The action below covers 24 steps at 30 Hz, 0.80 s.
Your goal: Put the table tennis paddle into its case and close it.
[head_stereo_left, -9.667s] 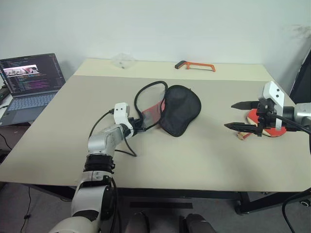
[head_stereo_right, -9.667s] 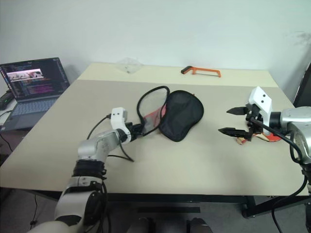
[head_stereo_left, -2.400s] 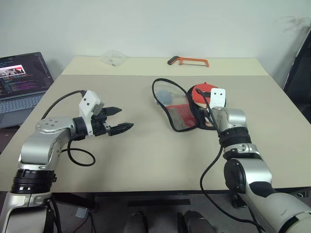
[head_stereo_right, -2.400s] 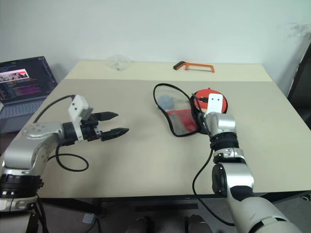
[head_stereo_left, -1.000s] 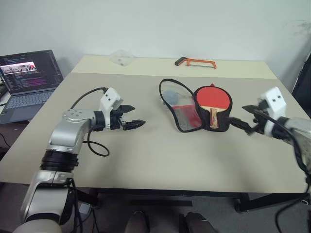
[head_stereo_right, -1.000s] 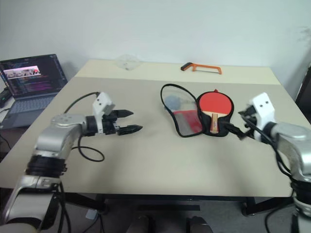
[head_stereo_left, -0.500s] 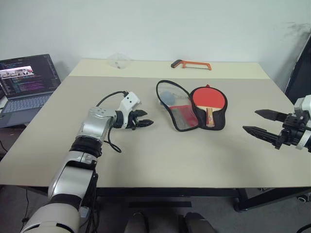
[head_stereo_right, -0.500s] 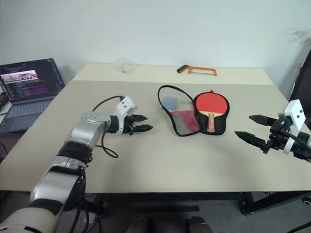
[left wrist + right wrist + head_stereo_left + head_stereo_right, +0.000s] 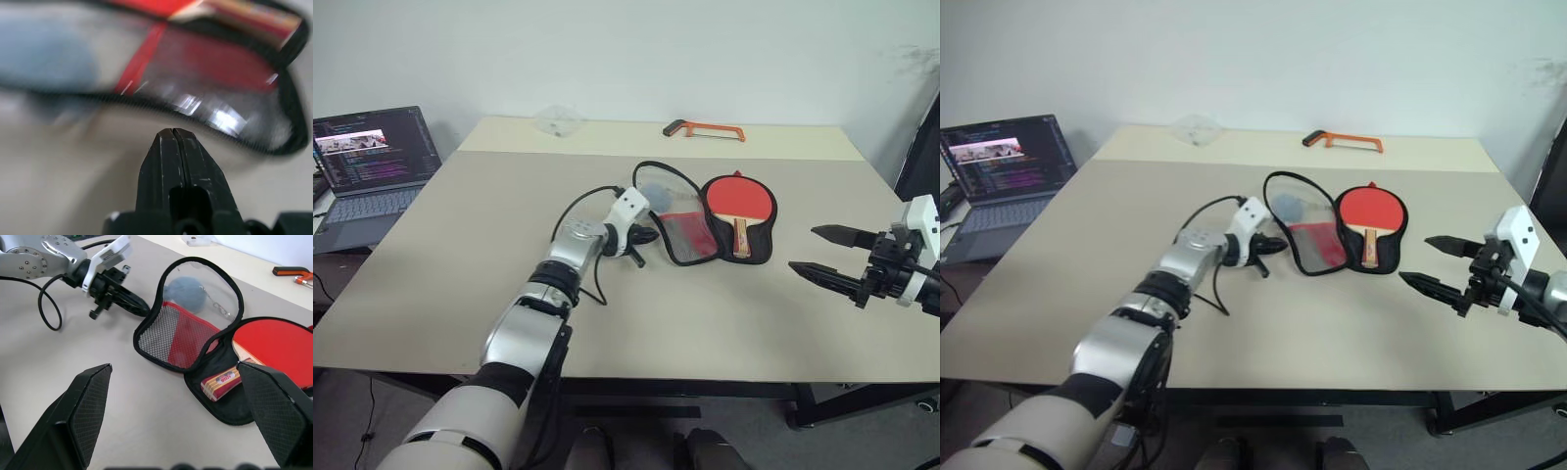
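Red paddle (image 9: 736, 197) lies in the open case (image 9: 677, 223), handle end visible.

The case (image 9: 705, 227) is laid open near the middle of the table (image 9: 460, 264), its windowed flap on the left and its other half on the right. The table tennis paddle (image 9: 737, 204) is placed in the right half, handle toward the near edge. The left gripper (image 9: 1274, 246) is set just beside the flap's left rim. The right gripper (image 9: 821, 252) is held well apart to the right. A hacksaw (image 9: 704, 129) is found at the far edge, a laptop (image 9: 370, 166) beyond the table's left side.
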Tool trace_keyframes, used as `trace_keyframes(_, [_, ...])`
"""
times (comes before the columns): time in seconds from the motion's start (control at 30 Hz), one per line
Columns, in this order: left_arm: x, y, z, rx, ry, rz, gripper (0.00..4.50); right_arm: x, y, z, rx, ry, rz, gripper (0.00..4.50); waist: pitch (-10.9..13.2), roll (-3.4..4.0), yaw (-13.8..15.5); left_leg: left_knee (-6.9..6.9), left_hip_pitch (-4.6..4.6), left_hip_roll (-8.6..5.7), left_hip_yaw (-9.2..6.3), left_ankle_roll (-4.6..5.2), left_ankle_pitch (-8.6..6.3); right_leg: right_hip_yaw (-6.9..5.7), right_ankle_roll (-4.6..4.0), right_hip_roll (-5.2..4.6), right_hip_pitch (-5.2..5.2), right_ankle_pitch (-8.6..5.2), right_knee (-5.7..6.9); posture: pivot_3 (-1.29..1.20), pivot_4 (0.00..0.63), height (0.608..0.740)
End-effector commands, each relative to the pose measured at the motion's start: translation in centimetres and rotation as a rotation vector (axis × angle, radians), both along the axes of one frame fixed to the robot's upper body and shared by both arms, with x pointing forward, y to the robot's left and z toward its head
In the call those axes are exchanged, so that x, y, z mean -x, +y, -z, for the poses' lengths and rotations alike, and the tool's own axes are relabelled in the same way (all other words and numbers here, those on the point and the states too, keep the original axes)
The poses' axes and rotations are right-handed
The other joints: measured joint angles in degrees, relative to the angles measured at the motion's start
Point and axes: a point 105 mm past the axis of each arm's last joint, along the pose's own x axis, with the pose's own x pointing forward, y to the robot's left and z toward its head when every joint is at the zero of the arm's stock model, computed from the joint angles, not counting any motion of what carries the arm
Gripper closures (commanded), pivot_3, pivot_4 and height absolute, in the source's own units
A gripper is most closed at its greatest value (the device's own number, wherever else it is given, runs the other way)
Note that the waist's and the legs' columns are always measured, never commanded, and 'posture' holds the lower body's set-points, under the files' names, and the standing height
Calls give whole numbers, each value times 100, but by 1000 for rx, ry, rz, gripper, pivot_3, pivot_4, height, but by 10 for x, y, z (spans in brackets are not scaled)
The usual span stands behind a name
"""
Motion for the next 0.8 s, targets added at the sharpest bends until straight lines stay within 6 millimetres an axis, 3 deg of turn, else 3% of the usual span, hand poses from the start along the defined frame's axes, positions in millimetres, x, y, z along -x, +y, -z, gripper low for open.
trace_keyframes(0.03, [-1, -27, -28, 65, -78, 35, 4487, 5, 5, -12, 5, -57, -9, 0, 0, 0, -1, 0, 0, 0, 0, 0, 0, 0, 0, 0, 0, 0, -1, 0, 150, 740])
trace_keyframes(0.3, [9, -97, -70, 223, -204, 53, 4487, 6, 9, -24, -12, -103, 4, 0, 2, -3, 7, 2, 0, -4, -1, 0, 0, 1, 4, -1, 3, 2, -7, 0, 150, 740])
trace_keyframes(0.37, [15, -112, -65, 235, -179, 56, 4487, 5, 10, -25, -19, -111, 10, 0, 1, -2, 7, 0, 0, -4, -2, -1, -1, 0, 10, -2, 16, 5, -30, 0, 150, 740])
trace_keyframes(0.53, [28, -133, -29, 177, -120, 45, 4487, 2, 12, -23, -28, -106, 9, 0, -3, 5, -52, -13, 3, -3, -1, -1, -3, 1, 20, -2, 28, 13, -65, 0, 150, 740])
trace_keyframes(0.6, [29, -133, -20, 146, -124, 39, 4487, -1, 15, -23, -25, -107, 7, 0, -3, 5, -49, -16, 4, -4, -3, -1, -2, 0, 20, -2, 28, 13, -65, 0, 150, 740])
trace_keyframes(0.67, [20, -118, -20, 155, -118, -12, 4487, -5, 17, -26, -30, -115, 5, 0, -3, 5, -47, -16, 3, -4, -3, -1, -2, 0, 21, -3, 28, 14, -65, 0, 150, 740])
trace_keyframes(0.73, [9, -95, -28, 181, -126, -34, 4487, -12, 16, -23, -42, -100, 18, 0, -3, 6, -48, -15, 3, -4, -1, -1, -2, 1, 23, -3, 29, 15, -67, 0, 150, 740])
trace_keyframes(0.8, [-1, -58, -40, 207, -141, -18, 4487, -27, 14, -17, -49, -88, 68, 0, -3, 6, -67, -15, 5, -3, -2, -2, -2, 0, 22, -3, 29, 18, -67, 0, 150, 740])
